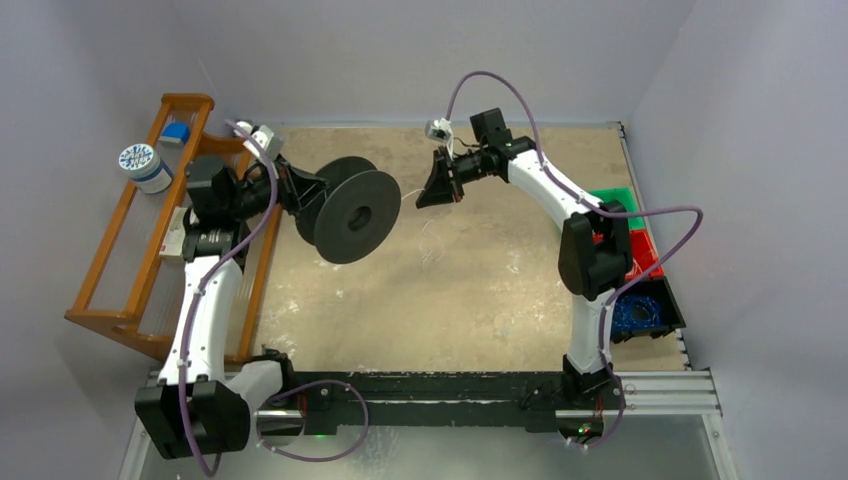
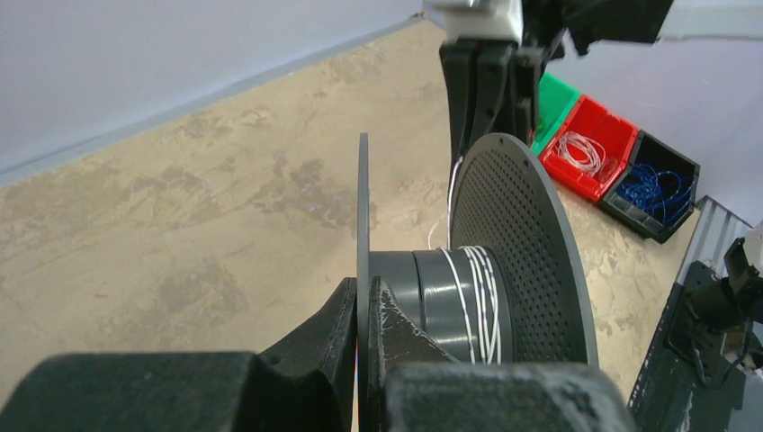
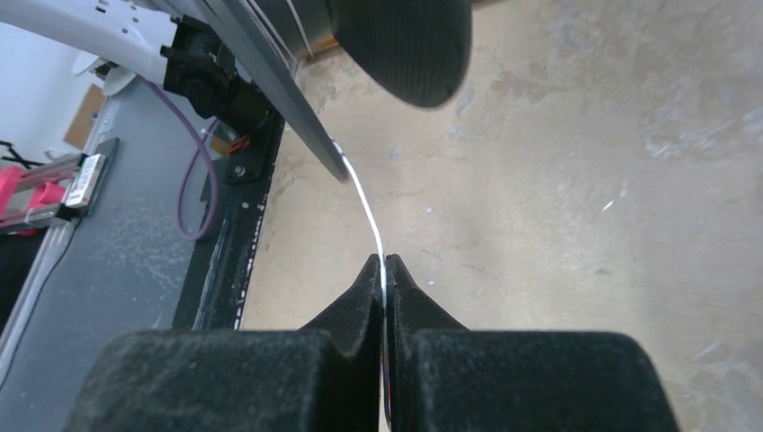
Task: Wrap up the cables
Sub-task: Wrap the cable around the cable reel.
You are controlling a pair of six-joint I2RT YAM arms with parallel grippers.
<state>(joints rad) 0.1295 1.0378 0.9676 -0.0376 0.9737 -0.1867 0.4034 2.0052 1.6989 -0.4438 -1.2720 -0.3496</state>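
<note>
A black spool [image 1: 355,215] hangs above the table, tilted on its side. My left gripper [image 2: 364,288] is shut on the spool's thin near flange, one finger on each face. A few turns of thin whitish cable [image 2: 477,297] lie round the grey hub beside the perforated far flange [image 2: 526,225]. From there the cable [image 3: 364,202] runs in a slight curve past the flange edge to my right gripper [image 3: 384,261], which is shut on it at the fingertips. In the top view the right gripper [image 1: 432,190] sits just right of the spool, with the strand [image 1: 408,198] bridging the short gap.
A wooden rack [image 1: 130,250] stands along the left edge with a white and blue roll [image 1: 145,167] on it. Green [image 1: 615,205], red [image 1: 640,250] and black [image 1: 645,310] bins line the right edge; the black one holds blue wire. Loose whitish wire [image 1: 432,240] lies mid-table.
</note>
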